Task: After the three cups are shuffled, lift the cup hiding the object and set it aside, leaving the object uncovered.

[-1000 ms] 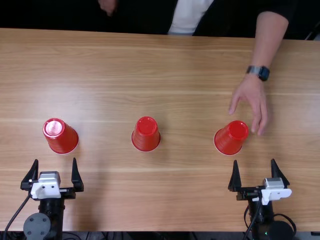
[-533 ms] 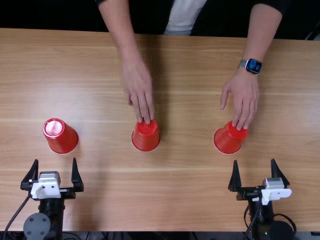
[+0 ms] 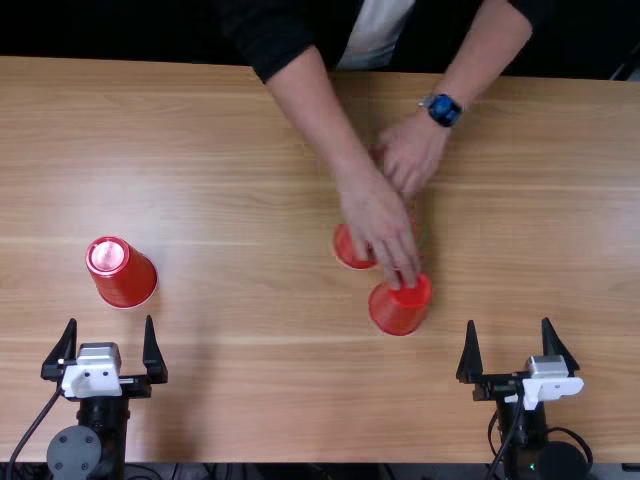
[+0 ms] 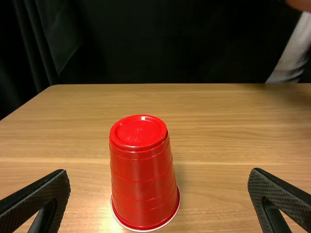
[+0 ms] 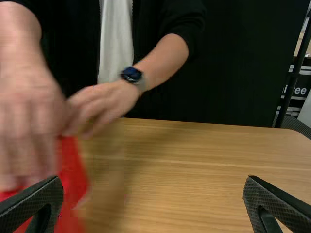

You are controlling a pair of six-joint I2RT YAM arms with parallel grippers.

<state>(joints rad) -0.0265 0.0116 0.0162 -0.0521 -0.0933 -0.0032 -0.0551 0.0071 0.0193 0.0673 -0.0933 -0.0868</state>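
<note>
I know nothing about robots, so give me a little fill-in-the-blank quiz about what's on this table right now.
Every cup on the table is ___ in colour.
The left cup stands with its mouth facing ___.
The person's farther hand has a ___ on its wrist.
The left claw and right claw both have their fingers ___.
Missing words: red; down; watch; open.

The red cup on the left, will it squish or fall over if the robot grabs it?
The red cup looks like thin plastic, so it is probably light and may squash if squeezed. It stands upside down on its wide rim, so a push would likely slide it, not tip it. Its ridged sides may help grip.
</note>
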